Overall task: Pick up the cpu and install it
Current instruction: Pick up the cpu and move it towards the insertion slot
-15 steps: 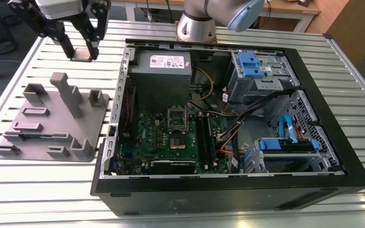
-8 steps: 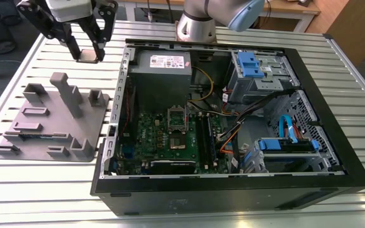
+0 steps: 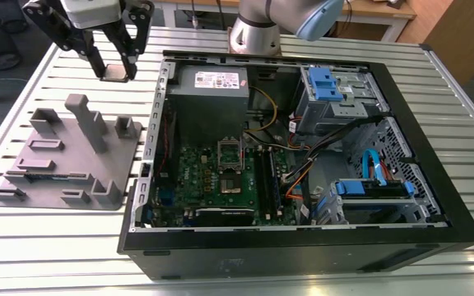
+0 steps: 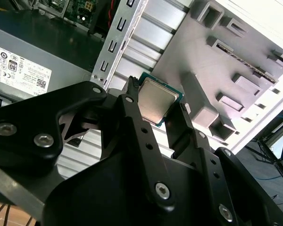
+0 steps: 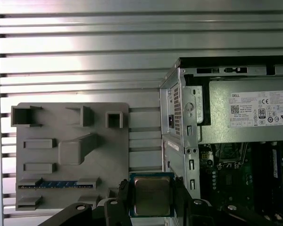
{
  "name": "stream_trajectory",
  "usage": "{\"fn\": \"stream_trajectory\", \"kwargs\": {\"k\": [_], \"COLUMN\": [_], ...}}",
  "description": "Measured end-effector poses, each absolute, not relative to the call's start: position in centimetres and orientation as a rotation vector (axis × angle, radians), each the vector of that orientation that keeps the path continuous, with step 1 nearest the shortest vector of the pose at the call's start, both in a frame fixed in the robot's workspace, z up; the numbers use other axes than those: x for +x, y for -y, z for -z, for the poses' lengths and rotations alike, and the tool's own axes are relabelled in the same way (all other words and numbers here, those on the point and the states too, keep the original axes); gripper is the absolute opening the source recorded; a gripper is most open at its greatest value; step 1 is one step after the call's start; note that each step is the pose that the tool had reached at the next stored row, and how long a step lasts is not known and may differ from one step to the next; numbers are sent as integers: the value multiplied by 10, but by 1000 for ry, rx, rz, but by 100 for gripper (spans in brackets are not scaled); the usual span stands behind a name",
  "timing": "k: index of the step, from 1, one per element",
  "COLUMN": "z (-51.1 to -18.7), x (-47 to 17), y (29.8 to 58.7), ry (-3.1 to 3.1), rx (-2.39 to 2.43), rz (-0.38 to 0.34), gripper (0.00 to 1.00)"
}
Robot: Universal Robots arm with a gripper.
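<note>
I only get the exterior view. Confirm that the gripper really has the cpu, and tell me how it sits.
Observer: It does. In the second wrist view the gripper is shut on the cpu, with its black fingers pressing two opposite edges.
Operator: Report which face I would see from the wrist.
Observer: The silvery metal top faces both wrist cameras, with a thin green border around it.

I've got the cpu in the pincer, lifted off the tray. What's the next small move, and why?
Probably carry it level toward the exterior view's right, over the case wall. The pincer is shut on the cpu above the slatted table, between the grey tray and the case, and the socket lies further that way on the green board.
</note>
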State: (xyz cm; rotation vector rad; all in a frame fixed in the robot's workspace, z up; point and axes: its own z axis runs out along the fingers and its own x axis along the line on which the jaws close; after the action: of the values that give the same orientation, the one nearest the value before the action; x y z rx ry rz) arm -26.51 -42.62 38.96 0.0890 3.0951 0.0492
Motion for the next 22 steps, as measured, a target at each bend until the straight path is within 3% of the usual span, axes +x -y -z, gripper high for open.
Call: {"fn": "stream_trajectory", "kwargs": {"k": [22], "z": [-375], "x": [-223], "y": [428], "ry": [-3139], "rx": [91], "rz": [-48], "gripper": [47]}}
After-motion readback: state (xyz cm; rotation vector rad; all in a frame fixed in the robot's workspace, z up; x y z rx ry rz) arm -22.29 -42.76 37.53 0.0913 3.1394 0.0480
